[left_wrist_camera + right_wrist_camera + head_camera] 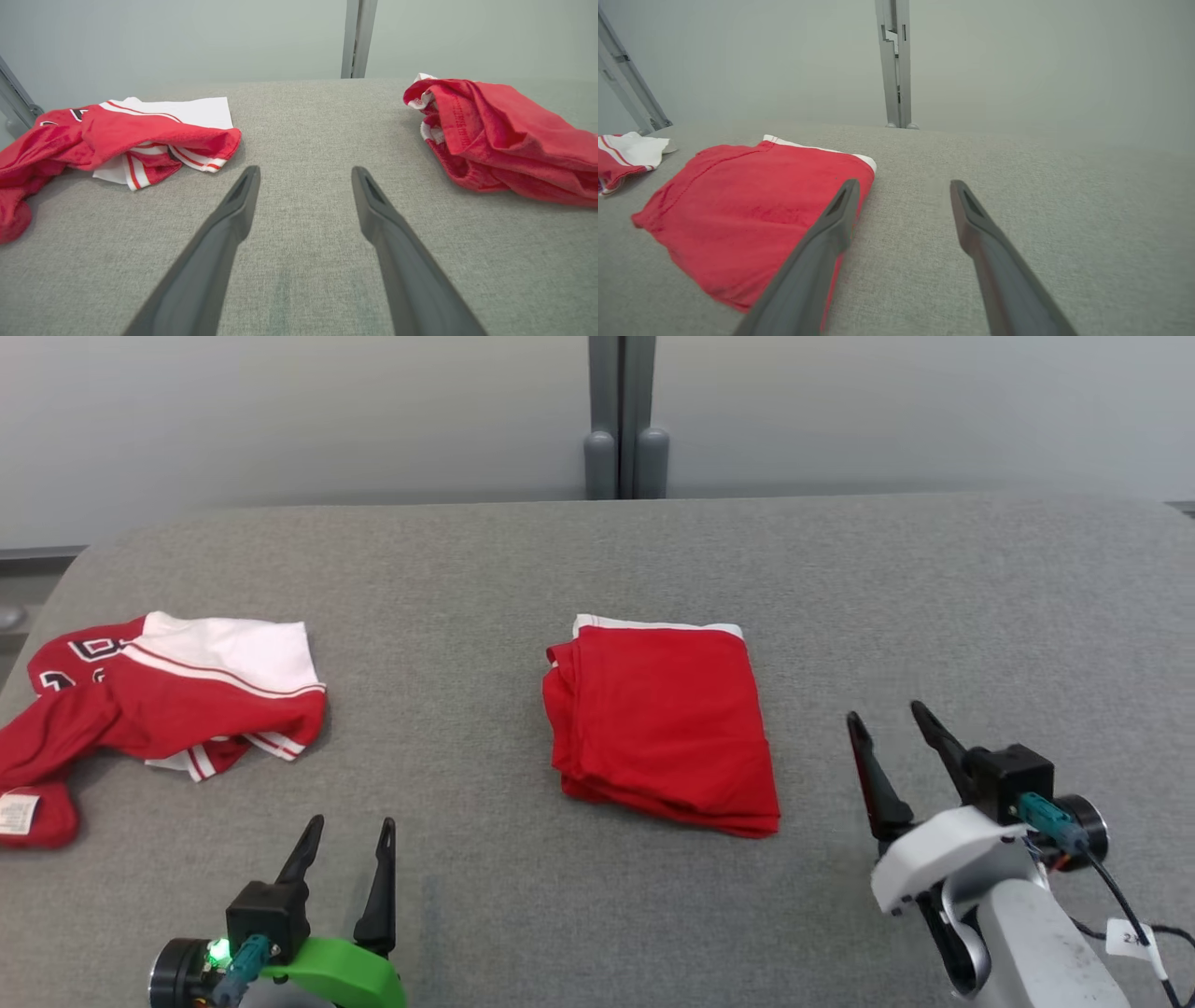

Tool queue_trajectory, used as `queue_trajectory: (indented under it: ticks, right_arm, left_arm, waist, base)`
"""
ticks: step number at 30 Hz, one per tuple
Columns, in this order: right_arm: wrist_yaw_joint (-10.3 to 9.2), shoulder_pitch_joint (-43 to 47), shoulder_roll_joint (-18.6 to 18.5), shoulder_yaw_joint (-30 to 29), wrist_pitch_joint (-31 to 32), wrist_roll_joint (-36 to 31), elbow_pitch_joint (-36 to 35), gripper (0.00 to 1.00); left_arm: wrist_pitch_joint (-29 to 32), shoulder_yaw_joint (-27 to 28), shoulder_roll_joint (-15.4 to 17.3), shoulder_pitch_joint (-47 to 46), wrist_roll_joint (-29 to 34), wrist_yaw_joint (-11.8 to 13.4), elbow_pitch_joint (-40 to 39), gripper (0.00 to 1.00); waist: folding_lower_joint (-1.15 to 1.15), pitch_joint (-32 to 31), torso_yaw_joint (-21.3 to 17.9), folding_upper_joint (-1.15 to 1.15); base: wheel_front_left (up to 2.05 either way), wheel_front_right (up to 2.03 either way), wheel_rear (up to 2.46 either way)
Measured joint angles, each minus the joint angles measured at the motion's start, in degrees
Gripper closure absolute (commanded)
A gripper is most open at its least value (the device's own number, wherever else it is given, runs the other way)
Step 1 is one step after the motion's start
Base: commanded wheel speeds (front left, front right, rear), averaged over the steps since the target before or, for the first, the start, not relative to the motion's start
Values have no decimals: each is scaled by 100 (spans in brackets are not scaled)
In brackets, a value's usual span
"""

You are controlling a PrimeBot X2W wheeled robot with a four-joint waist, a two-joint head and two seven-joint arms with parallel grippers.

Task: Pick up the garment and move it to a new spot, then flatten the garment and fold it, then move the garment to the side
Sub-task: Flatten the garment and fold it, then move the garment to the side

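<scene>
Looking at folded red garment (663,719) flat on grey desk (467,579), just left of right gripper (883,711), spread wide, empty. Left gripper (353,820) wide too, bare desk ahead; crumpled jersey (168,700) off its left, by desk edge.

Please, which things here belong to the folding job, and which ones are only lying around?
For the job: folded red garment, in the middle; right claw, open, to its right; left claw, open.
Lying about, it seems: crumpled red-and-white jersey at the left; grey post behind the grey table.
</scene>
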Motion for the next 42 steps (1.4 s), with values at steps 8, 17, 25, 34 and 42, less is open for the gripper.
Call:
queue_trajectory:
  ticks: [8,17,25,34,42]
  right_arm:
    - [0,623,-7,-369,0,-86,35,0]
    - [0,483,-5,-60,1,114,172,0]
    - [0,-1140,1,861,0,433,1040,0]
    - [0,-2145,10,1230,0,844,2599,0]
    - [1,-2404,-2,1105,-55,881,3381,100]
  left_arm:
    - [0,298,-159,461,346,0,-343,0]
    - [0,307,-235,531,381,0,-442,0]
    - [-1,-30,-197,126,97,0,-441,0]
    - [0,-348,-87,-182,-197,0,-299,0]
    - [0,-553,2,-300,-325,0,-301,0]
  waist:
    - [0,-60,-396,0]
    - [0,42,-376,0]
    - [0,439,-147,0]
    - [0,884,366,0]
    - [0,1215,681,0]
  base:
    - [0,0,0]
    - [0,0,0]
    - [0,0,0]
    - [0,0,0]
    - [0,0,0]
